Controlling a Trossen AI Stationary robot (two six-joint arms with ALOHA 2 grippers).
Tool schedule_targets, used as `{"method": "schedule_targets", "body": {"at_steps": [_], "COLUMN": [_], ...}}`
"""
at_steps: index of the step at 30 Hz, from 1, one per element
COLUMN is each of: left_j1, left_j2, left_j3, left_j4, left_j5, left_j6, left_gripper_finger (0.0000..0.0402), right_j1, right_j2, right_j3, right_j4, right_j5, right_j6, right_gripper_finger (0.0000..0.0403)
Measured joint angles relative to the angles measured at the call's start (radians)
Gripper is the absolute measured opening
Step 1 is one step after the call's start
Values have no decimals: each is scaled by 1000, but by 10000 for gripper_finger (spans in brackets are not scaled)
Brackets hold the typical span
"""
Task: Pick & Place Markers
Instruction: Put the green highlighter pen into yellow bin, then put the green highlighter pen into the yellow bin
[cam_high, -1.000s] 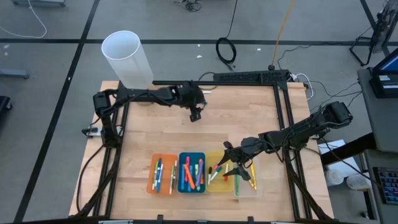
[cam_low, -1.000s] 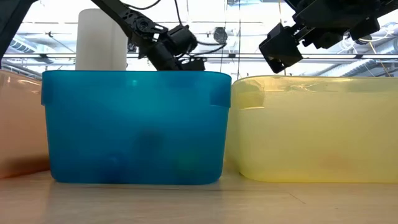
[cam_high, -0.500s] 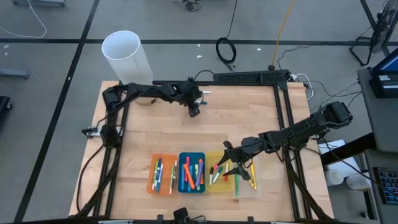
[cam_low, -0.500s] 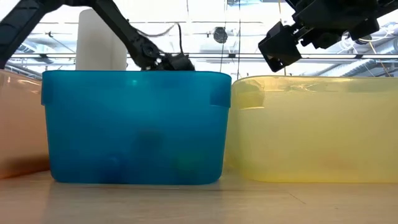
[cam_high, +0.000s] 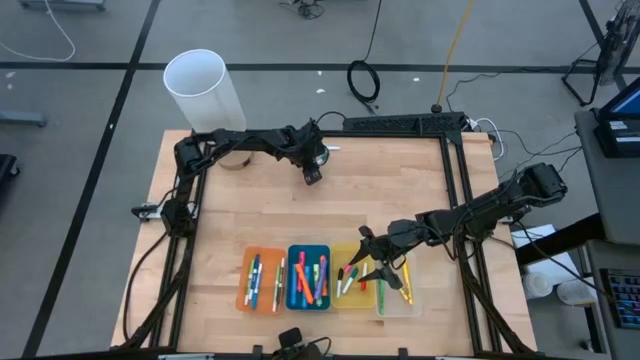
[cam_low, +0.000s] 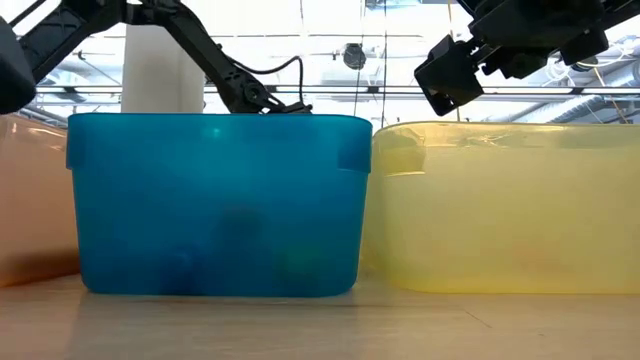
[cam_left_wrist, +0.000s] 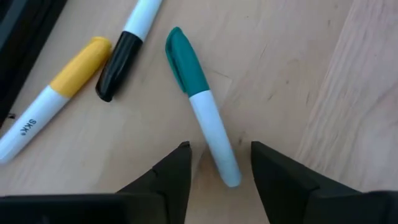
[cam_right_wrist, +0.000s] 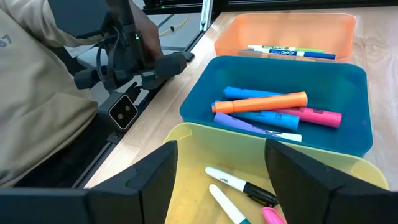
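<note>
The left claw (cam_left_wrist: 214, 163) hangs low over the wooden surface (cam_left_wrist: 348, 93), toward the upper middle of the overhead frame. Its fingers are partly spread around the white barrel of a green-capped marker (cam_left_wrist: 200, 101), not yet gripping. Two more markers lie beside it (yellow-capped (cam_left_wrist: 53, 96) and black-capped (cam_left_wrist: 127, 48)). Light, stiff and smooth, the marker likely rolls or slips; mid-barrel is the sensible hold. The right claw (cam_right_wrist: 221, 163) waits wide open and empty above the yellow tray (cam_right_wrist: 186, 140).
</note>
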Motion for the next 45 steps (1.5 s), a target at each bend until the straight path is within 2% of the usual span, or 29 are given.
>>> {"method": "schedule_targets", "body": {"at_steps": [5, 9, 11, 17, 22, 25, 27, 29, 32, 36, 39, 45], "left_j1": [-1, -3, -2, -9, -50, -76, -86, -100, -117, -137, -151, -189], "left_j2": [0, 0, -1, -37, -137, -203, -246, -291, -334, -366, -376, -379], "left_j3": [0, 0, 1, -5, -22, -90, -156, -230, -319, -392, -418, -419], "left_j4": [-17, -47, -49, -72, 11, 166, 323, 502, 630, 617, 601, 671], "left_j5": [-2, -4, -11, 6, 146, 244, 333, 372, 375, 308, 304, 304], "left_j6": [0, 17, 5, 16, 22, 35, 8, -28, -65, -93, -105, -90], "left_gripper_finger": [119, 43, 20, 21, 15, 1, 0, 0, 1, 13, 21, 14], "right_j1": [0, 0, 0, -2, -26, -35, -41, -47, -63, -106, -195, -400], "right_j2": [0, 0, 0, -5, -53, -88, -101, -106, -107, -107, -97, 7], "right_j3": [0, 0, 0, 0, 0, 0, 0, 0, 0, 0, 0, 0], "right_j4": [0, 0, -1, -24, -147, -281, -359, -443, -498, -510, -507, -485], "right_j5": [0, 0, 0, 0, 18, 131, 256, 395, 491, 507, 581, 577], "right_j6": [0, 3, 3, 3, 79, 150, 186, 215, 249, 249, 246, 331], "right_gripper_finger": [227, 228, 227, 222, 221, 221, 221, 221, 221, 221, 221, 222]}}
